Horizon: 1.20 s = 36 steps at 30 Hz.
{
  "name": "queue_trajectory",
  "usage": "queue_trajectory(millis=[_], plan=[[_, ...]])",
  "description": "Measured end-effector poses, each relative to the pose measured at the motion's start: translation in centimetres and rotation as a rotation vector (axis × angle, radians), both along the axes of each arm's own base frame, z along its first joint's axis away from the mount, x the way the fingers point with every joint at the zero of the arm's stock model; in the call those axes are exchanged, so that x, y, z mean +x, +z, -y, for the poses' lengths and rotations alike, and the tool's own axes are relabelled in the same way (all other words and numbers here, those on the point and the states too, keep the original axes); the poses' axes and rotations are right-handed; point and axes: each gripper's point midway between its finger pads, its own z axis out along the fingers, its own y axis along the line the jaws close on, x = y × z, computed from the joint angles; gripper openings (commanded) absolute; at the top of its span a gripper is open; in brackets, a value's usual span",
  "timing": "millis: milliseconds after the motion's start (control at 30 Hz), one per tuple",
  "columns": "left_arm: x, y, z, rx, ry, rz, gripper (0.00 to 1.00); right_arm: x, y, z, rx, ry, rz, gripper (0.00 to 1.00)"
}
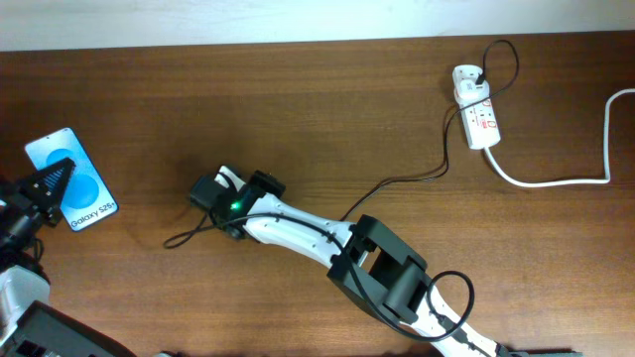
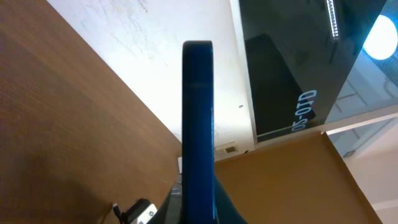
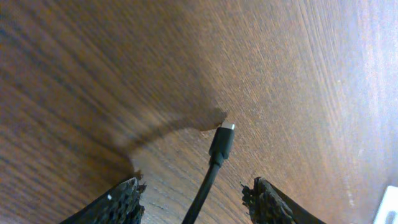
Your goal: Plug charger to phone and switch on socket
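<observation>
The phone (image 1: 71, 178), with a blue screen, is at the table's far left, and my left gripper (image 1: 48, 181) is shut on it. In the left wrist view I see the phone edge-on (image 2: 198, 112), standing up from the jaws. The charger cable (image 1: 397, 185) runs from the socket (image 1: 477, 107) at the back right to the table's middle. My right gripper (image 1: 210, 193) is there, open, with its fingers on either side of the cable (image 3: 196, 199). The small black plug tip (image 3: 222, 142) lies on the wood just ahead of the fingers, not gripped.
The socket's thick white lead (image 1: 566, 180) curves off the right edge. A slack loop of the right arm's own black wire hangs by the right gripper. The right arm (image 1: 377, 263) crosses the table's front middle. Bare wood lies between phone and plug.
</observation>
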Motion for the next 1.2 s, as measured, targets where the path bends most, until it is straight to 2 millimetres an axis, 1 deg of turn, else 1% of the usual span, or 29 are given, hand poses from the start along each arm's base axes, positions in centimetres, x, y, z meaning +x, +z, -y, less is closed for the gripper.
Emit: queue_trajectory(millis=[133, 200, 300, 333, 367, 400, 433, 533, 567, 633, 700, 767, 800, 833, 933, 1000, 1067, 1200], plan=[[0.0, 0.0, 0.0, 0.000, -0.003, 0.001, 0.00, 0.8, -0.6, 1.2, 0.065, -0.080, -0.057, 0.41], [-0.1, 0.0, 0.1, -0.001, -0.006, 0.001, 0.00, 1.3, -0.7, 1.7, 0.088, -0.112, -0.068, 0.33], [-0.1, 0.0, 0.1, -0.001, -0.006, 0.001, 0.00, 1.1, -0.9, 1.6, 0.105, -0.121, -0.084, 0.22], [-0.1, 0.0, 0.1, -0.001, -0.006, 0.001, 0.00, 0.9, -1.0, 1.6, 0.106, -0.121, -0.090, 0.22], [-0.1, 0.0, 0.1, -0.001, -0.007, 0.001, 0.00, 0.8, -0.9, 1.6, 0.102, -0.121, -0.098, 0.27], [-0.1, 0.0, 0.1, -0.001, -0.006, 0.001, 0.00, 0.8, -0.7, 1.6, 0.103, -0.122, -0.105, 0.39], [-0.1, 0.0, 0.1, -0.001, -0.007, 0.001, 0.00, 1.1, 0.0, 1.1, 0.121, -0.117, -0.096, 0.41], [-0.1, 0.0, 0.1, -0.001, -0.007, 0.001, 0.00, 2.1, 1.6, -0.3, 0.181, -0.110, -0.072, 0.42], [-0.1, 0.0, 0.1, -0.001, -0.007, 0.001, 0.00, 2.2, 1.8, -0.4, 0.193, -0.111, -0.076, 0.41], [-0.1, 0.0, 0.1, -0.001, -0.007, 0.001, 0.00, 2.6, 1.5, 0.1, 0.211, -0.122, -0.106, 0.44], [-0.1, 0.0, 0.1, -0.001, -0.007, 0.001, 0.00, 3.2, 1.2, 1.2, 0.220, -0.153, -0.132, 0.50], [-0.1, 0.0, 0.1, -0.001, -0.007, 0.002, 0.00, 3.3, 0.9, 2.1, 0.215, -0.176, -0.158, 0.55], [-0.1, 0.0, 0.1, -0.001, -0.008, 0.002, 0.00, 3.1, 0.8, 2.1, 0.217, -0.178, -0.165, 0.57], [-0.1, 0.0, 0.1, -0.002, -0.010, 0.002, 0.00, 2.9, 0.8, 1.8, 0.217, -0.172, -0.165, 0.56], [-0.1, 0.0, 0.1, -0.002, -0.010, 0.002, 0.00, 1.1, 1.0, -0.1, 0.202, -0.123, -0.153, 0.56], [-0.1, 0.0, 0.2, -0.002, -0.010, 0.002, 0.00, 0.2, 1.2, -1.0, 0.188, -0.103, -0.134, 0.56], [-0.1, 0.0, 0.2, -0.002, -0.010, 0.002, 0.00, 0.3, 1.4, -0.9, 0.179, -0.112, -0.109, 0.56], [-0.1, 0.0, 0.2, -0.002, -0.010, 0.002, 0.00, 1.8, 1.4, 0.7, 0.157, -0.164, -0.066, 0.55]])
